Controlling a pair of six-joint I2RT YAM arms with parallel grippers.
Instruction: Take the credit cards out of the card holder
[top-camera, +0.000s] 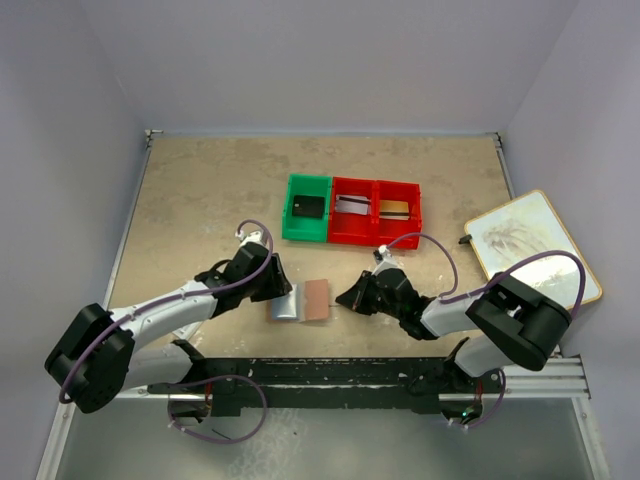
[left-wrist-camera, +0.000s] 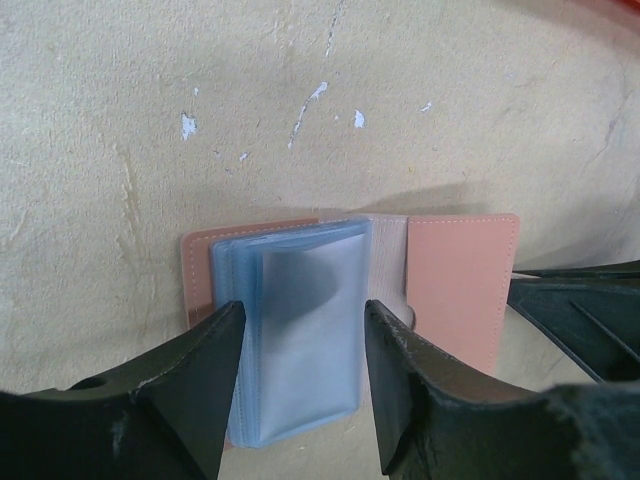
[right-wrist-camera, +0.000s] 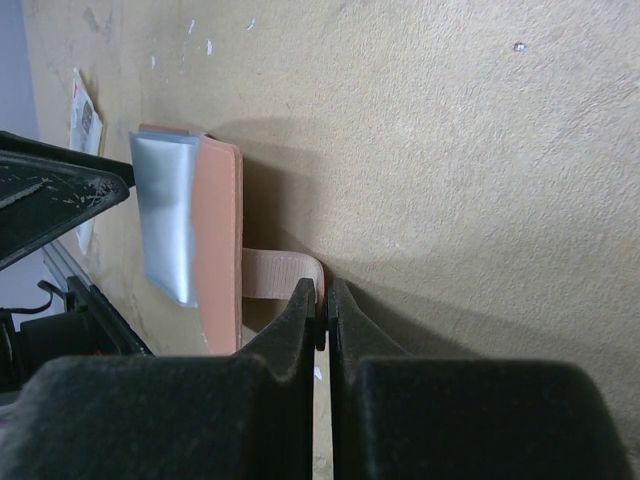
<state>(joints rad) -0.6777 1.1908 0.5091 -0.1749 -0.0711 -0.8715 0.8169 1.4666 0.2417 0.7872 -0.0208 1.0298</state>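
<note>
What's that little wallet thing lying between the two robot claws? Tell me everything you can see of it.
The card holder is a small folding wallet with a pinkish-brown, leather-like stitched cover, lying open on the table. A stack of clear blue-grey plastic sleeves rises inside, the top one bowed. The left gripper straddles them; whether it squeezes is unclear. A tan strap sticks out sideways, pinched in the shut right gripper.
</note>
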